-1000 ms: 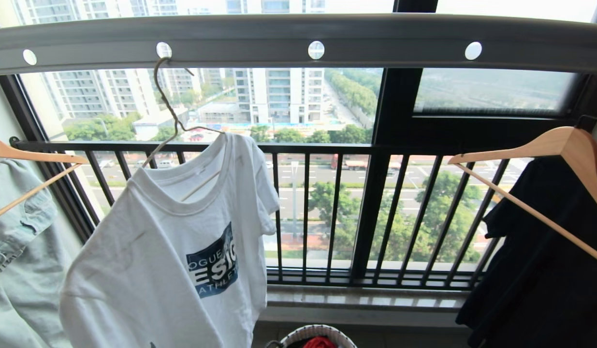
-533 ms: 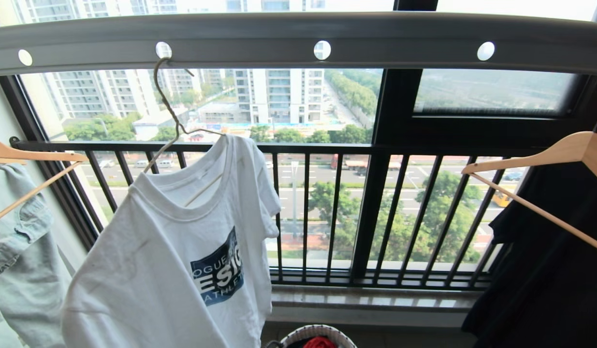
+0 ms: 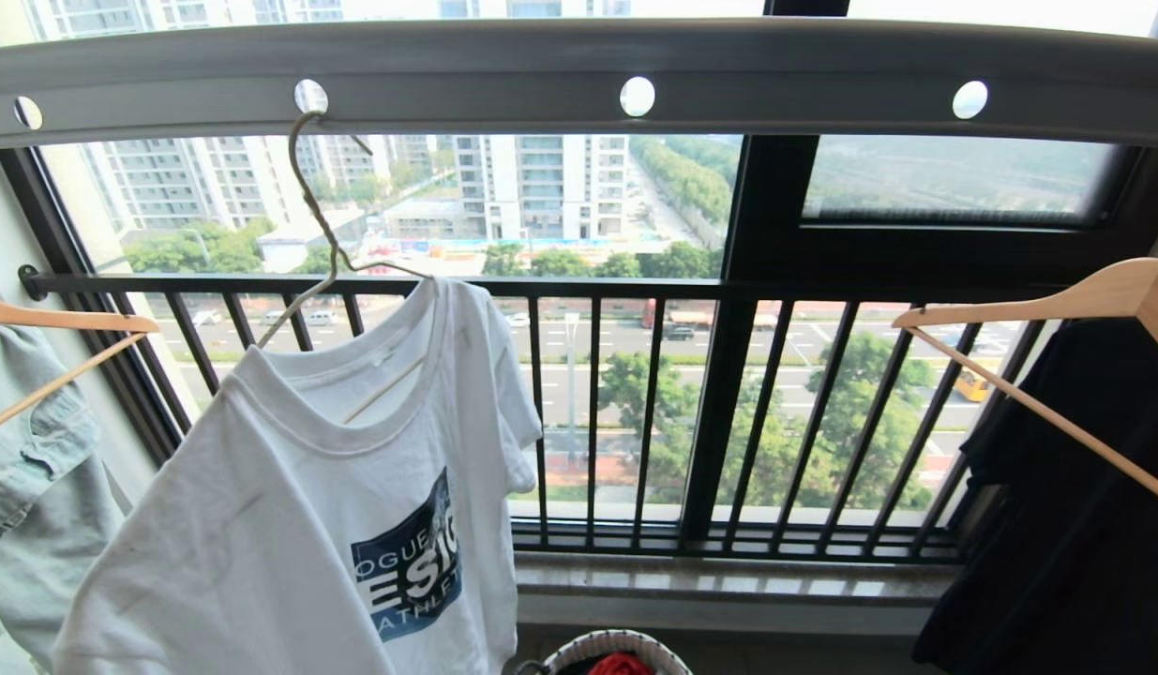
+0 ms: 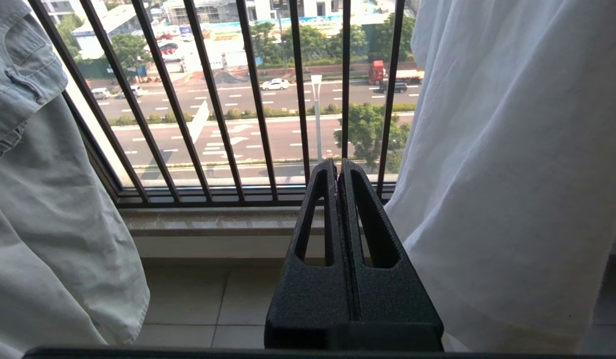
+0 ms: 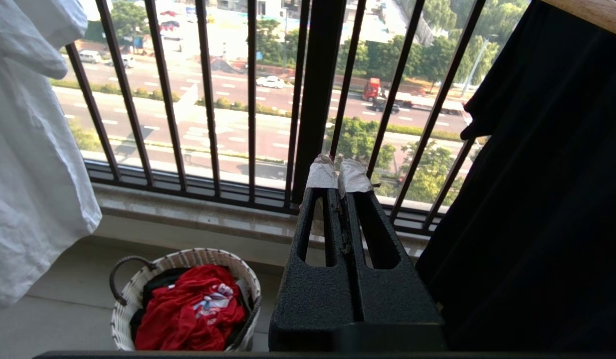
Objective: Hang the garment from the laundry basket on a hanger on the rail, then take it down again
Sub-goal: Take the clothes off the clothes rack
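The shirt (image 3: 297, 525) hangs on the wire hanger (image 3: 321, 220) hooked in the rail (image 3: 775, 80) — hanging done, taking down left — with my left gripper (image 4: 338, 172) and right gripper (image 5: 338, 172) both closed, empty.

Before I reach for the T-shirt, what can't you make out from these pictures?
- T-shirt hem: cut off by the bottom edge in the head view.
- Wire hanger right shoulder and bottom bar: mostly covered by the shirt.
- Hook's seat in the rail hole: too small to confirm.
- Laundry basket contents beneath the red cloth: hidden.
- Chest logo lettering: partly folded away.
- Both arms: outside the head view.
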Available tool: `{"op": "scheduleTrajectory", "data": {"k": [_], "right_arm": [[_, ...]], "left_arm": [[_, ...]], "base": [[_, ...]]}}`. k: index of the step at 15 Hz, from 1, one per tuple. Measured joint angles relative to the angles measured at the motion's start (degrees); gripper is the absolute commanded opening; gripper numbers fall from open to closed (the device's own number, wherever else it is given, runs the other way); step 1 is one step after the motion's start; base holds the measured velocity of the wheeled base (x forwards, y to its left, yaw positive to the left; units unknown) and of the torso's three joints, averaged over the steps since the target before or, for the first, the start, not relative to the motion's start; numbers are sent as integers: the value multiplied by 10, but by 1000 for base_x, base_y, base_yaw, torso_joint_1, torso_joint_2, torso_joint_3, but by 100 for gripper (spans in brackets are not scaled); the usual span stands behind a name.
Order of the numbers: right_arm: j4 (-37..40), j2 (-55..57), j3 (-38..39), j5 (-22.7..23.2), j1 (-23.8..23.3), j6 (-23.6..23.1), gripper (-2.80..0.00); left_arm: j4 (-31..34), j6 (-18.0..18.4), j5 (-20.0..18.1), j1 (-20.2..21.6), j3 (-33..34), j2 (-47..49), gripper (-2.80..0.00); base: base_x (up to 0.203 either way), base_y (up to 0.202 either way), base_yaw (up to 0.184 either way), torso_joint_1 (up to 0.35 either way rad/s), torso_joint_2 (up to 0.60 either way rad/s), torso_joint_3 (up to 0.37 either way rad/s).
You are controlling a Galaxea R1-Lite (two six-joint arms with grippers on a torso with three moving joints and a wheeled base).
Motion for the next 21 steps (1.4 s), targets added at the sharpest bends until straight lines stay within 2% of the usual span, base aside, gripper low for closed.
{"op": "scheduleTrajectory", "data": {"k": [7,9,13,16,21], "right_arm": [[0,0,0,0,0,1,-280],[0,0,0,0,0,1,-280],[0,0,0,0,0,0,-280],[0,0,0,0,0,0,-280],[0,0,0,0,0,-2,-280]], "left_arm": [[-1,-8,4,0,-9,0,-280],[3,-25,1,0,-40,0,-280],[14,-28,-11,0,-123,25,-280],[46,-28,-41,-1,-214,84,-280],[171,-27,-117,-2,-453,245,-280]], "base": [[0,0,0,0,0,0],[0,0,0,0,0,0],[0,0,0,0,0,0],[0,0,0,0,0,0],[0,0,0,0,0,0]]}}
